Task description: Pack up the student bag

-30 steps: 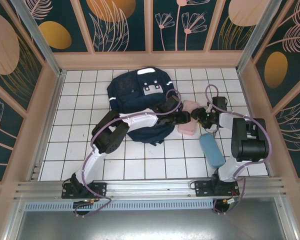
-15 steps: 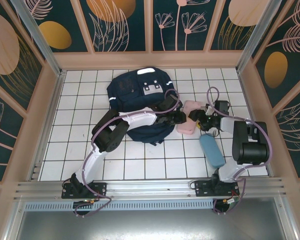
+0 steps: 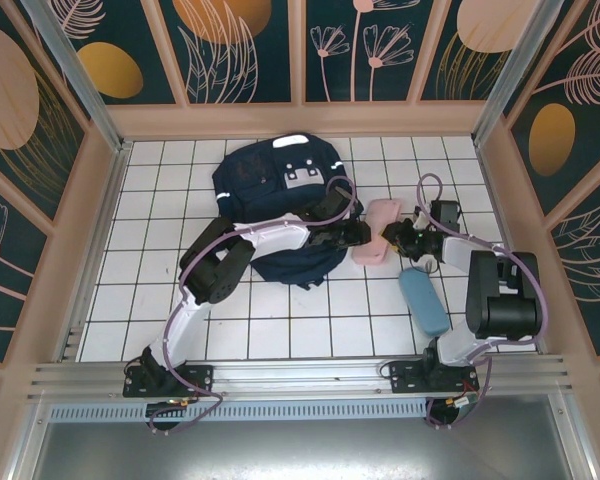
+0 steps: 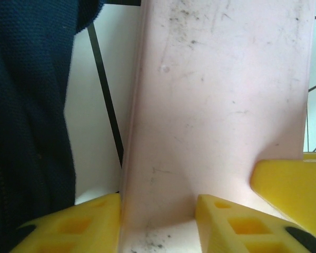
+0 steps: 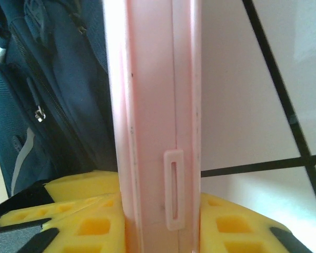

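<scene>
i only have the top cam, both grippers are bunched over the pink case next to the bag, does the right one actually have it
observer: yes. In the right wrist view the right gripper has the pink case on edge between its yellow fingers, one pressed on each side.
operator: and the left one
observer: in the left wrist view the case lies beyond the fingertips of the left gripper, which is part open and not gripping it.
operator: is the case latched
observer: cannot tell, but a small clasp shows on the narrow side that faces the right wrist camera.
</scene>
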Tool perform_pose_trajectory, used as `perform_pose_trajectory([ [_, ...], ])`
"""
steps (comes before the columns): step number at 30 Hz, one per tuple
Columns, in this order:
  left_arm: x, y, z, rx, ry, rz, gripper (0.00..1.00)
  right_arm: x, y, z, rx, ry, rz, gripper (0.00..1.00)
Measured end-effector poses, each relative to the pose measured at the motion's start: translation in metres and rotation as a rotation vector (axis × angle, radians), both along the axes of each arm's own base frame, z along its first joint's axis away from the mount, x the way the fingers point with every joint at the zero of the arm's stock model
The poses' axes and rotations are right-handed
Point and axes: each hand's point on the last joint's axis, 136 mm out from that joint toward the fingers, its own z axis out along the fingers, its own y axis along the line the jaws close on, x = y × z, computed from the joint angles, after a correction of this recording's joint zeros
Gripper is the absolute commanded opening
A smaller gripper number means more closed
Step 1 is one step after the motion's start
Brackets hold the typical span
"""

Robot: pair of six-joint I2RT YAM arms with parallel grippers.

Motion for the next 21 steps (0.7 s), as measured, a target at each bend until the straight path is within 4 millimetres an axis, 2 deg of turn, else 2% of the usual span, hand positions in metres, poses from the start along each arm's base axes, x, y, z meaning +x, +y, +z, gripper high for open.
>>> perform_pose_trajectory([
  [3,-0.004,0.003,0.012,0.002,-0.019,-0.016,0.57,-0.003,0.002,0.010,-0.014,-0.023,-0.007,0.16],
  [8,-0.011,0.019,0.051,-0.009,-0.063,-0.019,0.70,-0.001,-0.003,0.047,-0.045,-0.129,-0.039,0.14],
  [13,0.000,0.057,0.109,0.006,-0.198,0.024,0.81,-0.007,-0.014,0.080,-0.064,-0.204,-0.076,0.15],
  [15,0.008,0.075,0.125,0.059,-0.280,0.044,0.83,-0.011,-0.016,0.089,-0.068,-0.222,-0.085,0.15],
  [18,0.015,0.099,0.136,0.173,-0.388,0.039,0.83,-0.016,-0.017,0.099,-0.069,-0.232,-0.088,0.15],
  [21,0.011,0.115,0.122,0.301,-0.442,-0.031,0.84,-0.019,-0.017,0.103,-0.070,-0.233,-0.086,0.16],
])
